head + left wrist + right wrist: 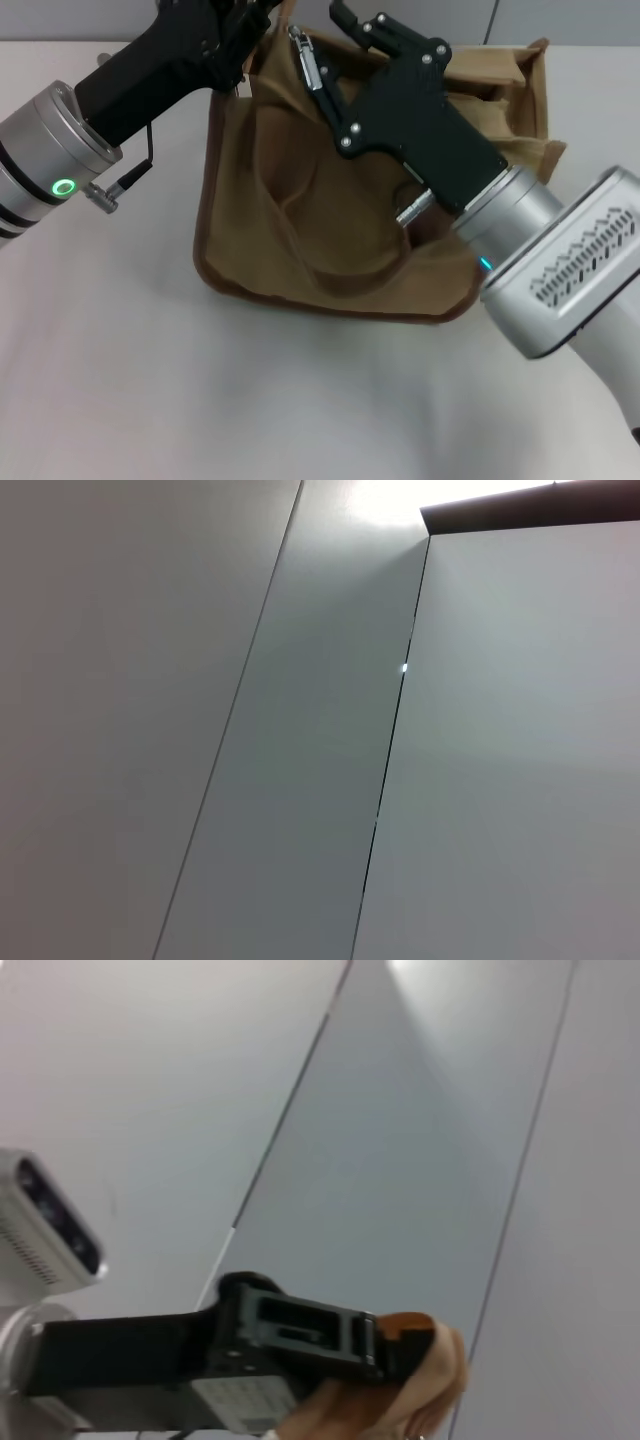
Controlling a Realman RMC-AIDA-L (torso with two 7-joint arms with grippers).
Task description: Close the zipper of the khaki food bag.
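Khaki food bag slumps on the white tabletop, mouth gaping, sitting under and between both hands. Left hand is clamped on the bag's far top corner, fabric bunched in it. Right hand hovers over the bag's top edge, fingers apart, holding nothing. The zipper's silver pull tab dangles just beside the right hand, on the left hand's side.

Risks, as I judge them:
- Slack fabric: the slider jams or the whole bag drags.
- Left grip slips off the corner, tension lost.
- Small swinging tab: the right hand closes on canvas instead.
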